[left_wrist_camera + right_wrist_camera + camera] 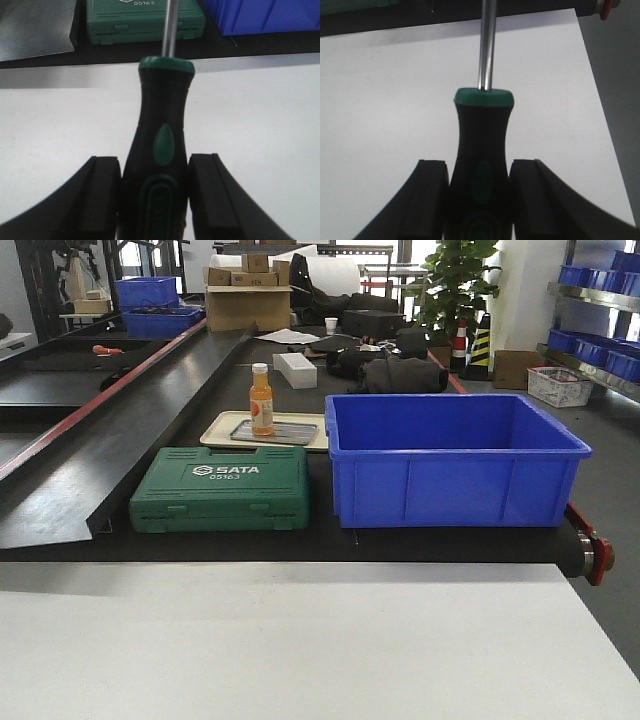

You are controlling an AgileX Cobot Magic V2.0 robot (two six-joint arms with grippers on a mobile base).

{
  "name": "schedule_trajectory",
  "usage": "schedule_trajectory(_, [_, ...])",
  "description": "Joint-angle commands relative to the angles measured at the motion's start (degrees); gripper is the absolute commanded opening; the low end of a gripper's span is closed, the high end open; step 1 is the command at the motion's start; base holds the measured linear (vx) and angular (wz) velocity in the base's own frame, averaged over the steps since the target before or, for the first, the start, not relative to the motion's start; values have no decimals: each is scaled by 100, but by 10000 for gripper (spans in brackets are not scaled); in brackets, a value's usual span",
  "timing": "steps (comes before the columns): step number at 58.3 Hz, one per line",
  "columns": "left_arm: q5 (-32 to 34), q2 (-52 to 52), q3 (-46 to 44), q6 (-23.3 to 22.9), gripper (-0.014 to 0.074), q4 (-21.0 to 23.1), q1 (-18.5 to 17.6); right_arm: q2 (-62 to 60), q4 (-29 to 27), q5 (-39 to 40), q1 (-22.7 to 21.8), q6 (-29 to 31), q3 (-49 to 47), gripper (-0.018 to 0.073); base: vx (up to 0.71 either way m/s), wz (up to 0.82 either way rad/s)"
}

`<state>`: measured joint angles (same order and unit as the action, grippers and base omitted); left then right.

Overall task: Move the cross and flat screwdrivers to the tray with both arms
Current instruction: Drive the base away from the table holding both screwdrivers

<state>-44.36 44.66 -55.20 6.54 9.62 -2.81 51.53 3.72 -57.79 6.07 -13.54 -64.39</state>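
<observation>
The left gripper is clenched on one screwdriver over the white table. Beyond it lie a closed green case, a cream tray holding an orange bottle, and a blue bin whose inside is hidden. The right gripper clamps the other screwdriver.

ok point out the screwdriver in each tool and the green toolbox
left screwdriver [161, 100]: left wrist view, black neck of its handle
right screwdriver [482, 130]: right wrist view, black neck of its handle
green toolbox [220, 490]: front view, top of its lid
</observation>
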Motion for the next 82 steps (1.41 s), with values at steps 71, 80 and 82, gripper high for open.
schedule_trajectory(71, [459, -55, -151, -50, 2, 105, -37, -61, 46, 457, -5, 11, -167, -8, -10, -11])
schedule_trajectory(80, [459, -55, -151, -50, 2, 105, -37, -61, 46, 451, -5, 11, -167, -8, -20, -48])
schedule_trajectory(82, [459, -55, -151, -50, 2, 105, -37, -61, 46, 451, -5, 11, -167, -8, -19, -47])
